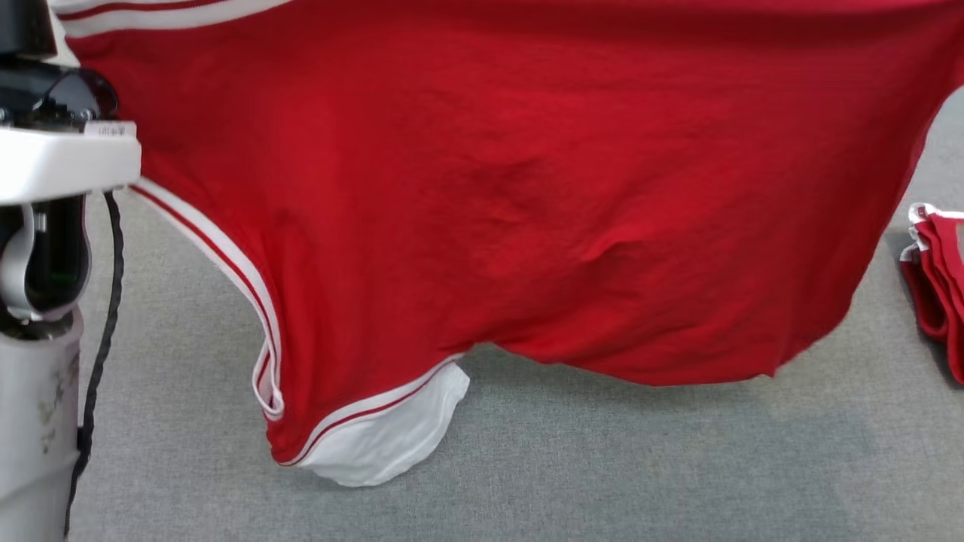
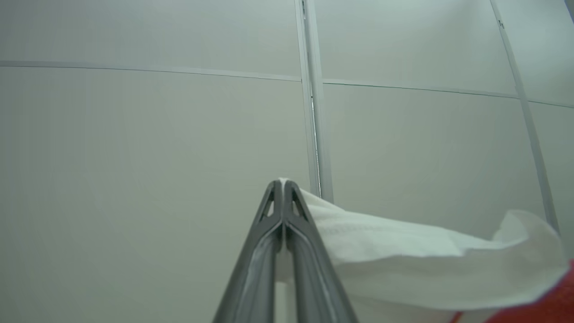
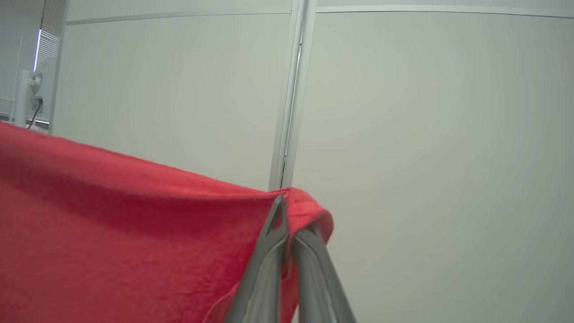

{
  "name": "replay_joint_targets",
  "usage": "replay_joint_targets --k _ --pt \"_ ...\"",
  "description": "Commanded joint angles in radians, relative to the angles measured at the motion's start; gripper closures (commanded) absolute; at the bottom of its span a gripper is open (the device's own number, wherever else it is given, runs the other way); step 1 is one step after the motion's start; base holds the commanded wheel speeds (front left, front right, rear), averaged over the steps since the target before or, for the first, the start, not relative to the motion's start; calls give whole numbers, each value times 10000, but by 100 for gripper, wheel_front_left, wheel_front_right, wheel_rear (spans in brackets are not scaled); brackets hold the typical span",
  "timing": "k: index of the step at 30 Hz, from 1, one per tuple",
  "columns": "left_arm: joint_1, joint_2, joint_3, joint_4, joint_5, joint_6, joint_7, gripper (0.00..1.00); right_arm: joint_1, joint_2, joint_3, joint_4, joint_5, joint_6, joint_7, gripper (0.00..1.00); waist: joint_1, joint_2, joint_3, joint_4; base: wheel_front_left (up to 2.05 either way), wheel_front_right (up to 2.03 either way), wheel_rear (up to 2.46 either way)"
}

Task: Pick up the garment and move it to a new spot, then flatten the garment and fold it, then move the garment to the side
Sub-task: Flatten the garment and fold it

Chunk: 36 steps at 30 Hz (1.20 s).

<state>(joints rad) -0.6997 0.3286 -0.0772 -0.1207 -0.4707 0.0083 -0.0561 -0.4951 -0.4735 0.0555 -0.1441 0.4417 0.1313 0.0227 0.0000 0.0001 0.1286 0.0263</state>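
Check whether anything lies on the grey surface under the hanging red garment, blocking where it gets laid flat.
Nothing visible does. The grey surface below the garment looks free; a folded red pile lies off at the right edge.

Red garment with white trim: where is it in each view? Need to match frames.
Head view: red fabric garment hangs across top and centre, white trim lower left.
Left wrist view: garment lower right, white edge pinched in shut left end effector.
Right wrist view: garment lower left, red corner pinched in shut right end effector.
Shared landmark: pale wall's vertical seam, both wrist views.
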Motion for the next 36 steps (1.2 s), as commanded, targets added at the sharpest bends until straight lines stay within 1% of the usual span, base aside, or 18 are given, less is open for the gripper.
replay_joint_targets --k 1,4,6,11,12,16,20,25,30,32,36 --pt "-352 -37 24 243 -115 -61 -16 100 -289 6 7 158 127 -11 81 100 0 -1 234 5 0 0 0" --pt "-1211 -214 -114 1131 -241 -147 14 100 -1041 -52 -47 644 221 -11 177 100 0 -1 728 89 0 0 0" --pt "-2025 -354 -195 1904 -310 -232 -53 100 -1729 38 37 939 276 -11 158 100 0 -1 1152 117 0 0 0" --pt "-4032 -593 -331 3925 -232 -480 -556 100 -3807 310 561 2215 382 -9 38 100 0 -1 2042 10 0 0 0" --pt "-4032 -593 -331 3925 -232 -480 -556 100 -3807 310 561 2215 382 -9 38 100 0 -1 2042 10 0 0 0" --pt "-5294 -680 -400 5632 -158 -630 -921 100 -5457 701 1133 3826 546 -9 -219 100 0 -1 2441 -97 0 0 0" --pt "-5931 -819 -651 7568 -119 -805 -1059 100 -6592 1260 1736 5822 765 -9 -651 100 0 -1 2651 -158 0 0 0" --pt "-5780 -1184 -847 9795 -291 -993 -1271 100 -7259 1991 2547 8150 1120 -8 -1199 100 0 -1 2915 -205 0 0 0" --pt "-5239 -1604 -976 11646 -515 -1165 -1529 100 -7048 2610 3354 9993 1735 -8 -1645 100 0 -1 3199 -223 0 0 0" --pt "-4946 -1739 -1006 12180 -585 -1242 -1680 100 -6833 2777 3710 10427 2031 -8 -1811 100 0 -1 3265 -229 0 0 0" --pt "-4380 -1935 -855 12849 -964 -1335 -1932 100 -6240 2903 4416 10665 2766 -8 -2246 100 0 -1 3356 -237 0 0 0"
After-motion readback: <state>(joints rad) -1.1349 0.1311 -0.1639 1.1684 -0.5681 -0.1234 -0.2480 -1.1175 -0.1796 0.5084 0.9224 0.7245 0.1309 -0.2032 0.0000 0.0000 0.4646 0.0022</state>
